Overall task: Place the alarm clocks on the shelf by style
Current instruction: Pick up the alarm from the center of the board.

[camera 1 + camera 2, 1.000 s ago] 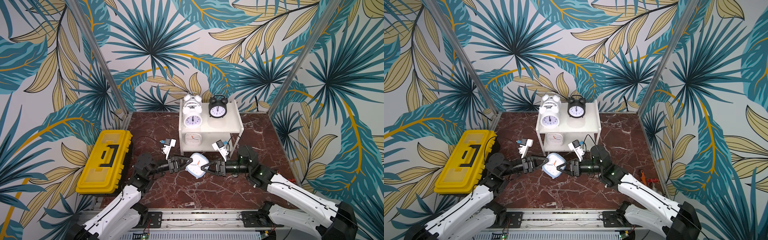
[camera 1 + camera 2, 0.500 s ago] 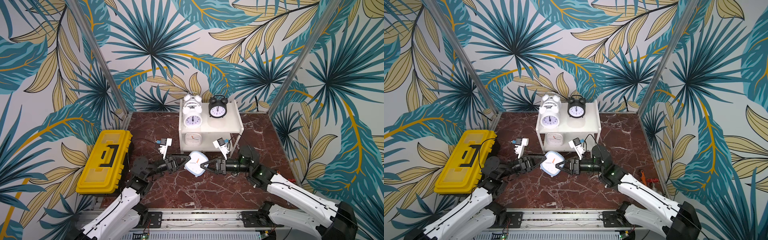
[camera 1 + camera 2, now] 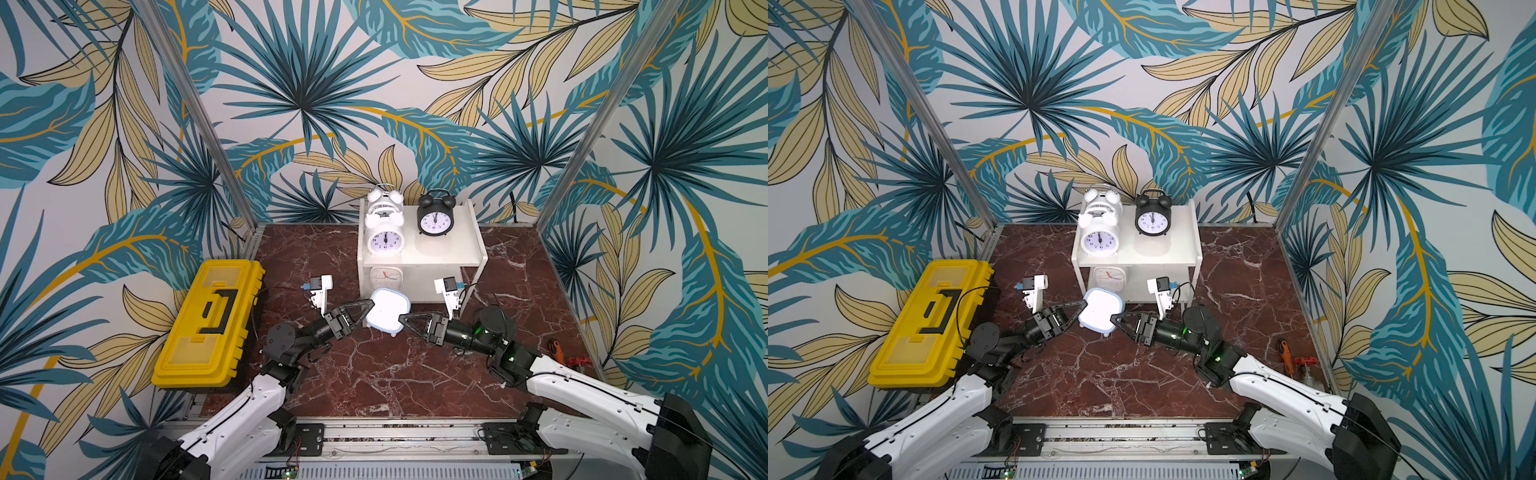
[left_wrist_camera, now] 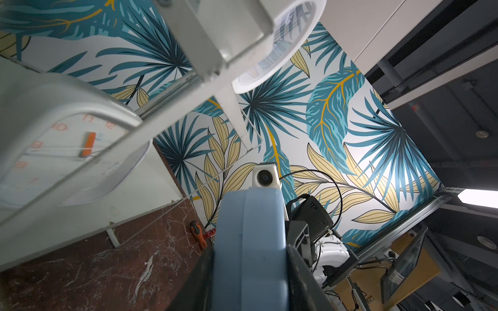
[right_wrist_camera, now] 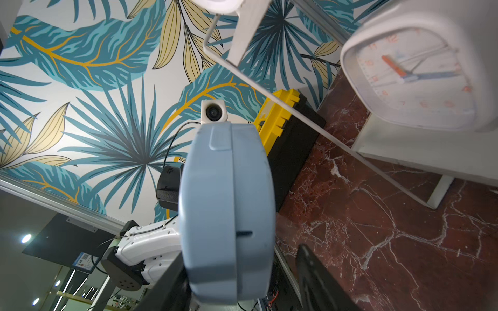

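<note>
A light-blue rounded-square alarm clock (image 3: 388, 309) (image 3: 1100, 309) hangs just in front of the white shelf (image 3: 453, 249), face up. My left gripper (image 3: 370, 307) (image 4: 249, 250) is shut on its left edge, both fingers pressed to the clock (image 4: 250, 242). My right gripper (image 3: 402, 322) (image 5: 239, 258) is open at the clock's right edge (image 5: 226, 215); one finger touches it, the other stands apart. On the top tier stand two white twin-bell clocks (image 3: 385, 239) and a black one (image 3: 435, 216). A white rounded-square clock (image 3: 385, 277) (image 5: 415, 78) sits on the lower tier.
A yellow toolbox (image 3: 208, 320) lies at the left on the marble floor. An orange-handled screwdriver (image 3: 555, 349) and a red valve (image 3: 577, 361) lie by the right wall. Patterned walls close in the back and sides.
The light-blue clock has moved a little toward the shelf. My left gripper has tightened on it and my right gripper's jaws have widened off it.
</note>
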### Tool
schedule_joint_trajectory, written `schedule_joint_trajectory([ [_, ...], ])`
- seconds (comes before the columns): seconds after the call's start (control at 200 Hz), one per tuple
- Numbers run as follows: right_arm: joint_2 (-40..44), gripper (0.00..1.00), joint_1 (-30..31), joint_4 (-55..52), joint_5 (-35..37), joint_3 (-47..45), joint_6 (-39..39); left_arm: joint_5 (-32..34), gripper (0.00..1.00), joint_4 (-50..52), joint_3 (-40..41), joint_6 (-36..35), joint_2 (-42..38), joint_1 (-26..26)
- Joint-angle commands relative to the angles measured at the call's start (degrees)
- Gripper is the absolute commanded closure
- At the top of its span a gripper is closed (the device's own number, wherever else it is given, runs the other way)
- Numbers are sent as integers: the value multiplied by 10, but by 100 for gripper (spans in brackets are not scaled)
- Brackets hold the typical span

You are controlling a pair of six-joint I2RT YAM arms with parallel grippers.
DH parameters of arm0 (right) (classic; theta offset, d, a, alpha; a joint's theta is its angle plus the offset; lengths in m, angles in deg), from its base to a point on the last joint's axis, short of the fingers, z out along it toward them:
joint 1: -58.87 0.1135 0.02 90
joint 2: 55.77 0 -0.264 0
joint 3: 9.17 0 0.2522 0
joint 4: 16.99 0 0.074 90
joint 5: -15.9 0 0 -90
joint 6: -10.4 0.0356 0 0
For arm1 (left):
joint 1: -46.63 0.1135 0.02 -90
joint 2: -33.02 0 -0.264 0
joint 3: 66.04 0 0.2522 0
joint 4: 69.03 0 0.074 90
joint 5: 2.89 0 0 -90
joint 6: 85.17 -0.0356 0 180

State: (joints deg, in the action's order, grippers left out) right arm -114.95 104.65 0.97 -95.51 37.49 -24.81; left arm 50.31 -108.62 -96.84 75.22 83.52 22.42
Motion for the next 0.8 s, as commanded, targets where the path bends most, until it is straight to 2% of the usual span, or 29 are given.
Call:
schedule_joint_trajectory([
  [0.0, -12, 46, -1, 14, 28, 7, 1, 2, 87, -62, 11, 14, -7, 1],
  [0.16, -24, 50, -1, 14, 27, 17, 0, -1, 87, -59, 12, 13, -6, 1],
  [0.391, -30, 72, -1, 10, 20, 22, -2, -2, 86, -46, 13, 4, -5, 1],
  [0.421, -27, 78, -1, 8, 21, 22, -2, -4, 84, -44, 13, 3, -4, 1],
  [0.461, -23, 80, -1, 1, 20, 23, -2, -6, 75, -42, 13, 1, -5, 1],
  [0.521, -15, 83, -1, -18, 16, 31, -11, -11, 41, -37, 13, -2, -3, 1],
  [0.551, -12, 83, -1, -34, 11, 37, -19, -12, 32, -32, 13, -2, -4, 1],
  [0.666, 2, 85, -1, -139, -21, 90, -72, -39, 21, -30, 4, -4, -3, 1],
  [0.796, -2, 86, -18, -252, -66, 149, -116, -89, 20, -20, -17, -3, 2, 1],
])
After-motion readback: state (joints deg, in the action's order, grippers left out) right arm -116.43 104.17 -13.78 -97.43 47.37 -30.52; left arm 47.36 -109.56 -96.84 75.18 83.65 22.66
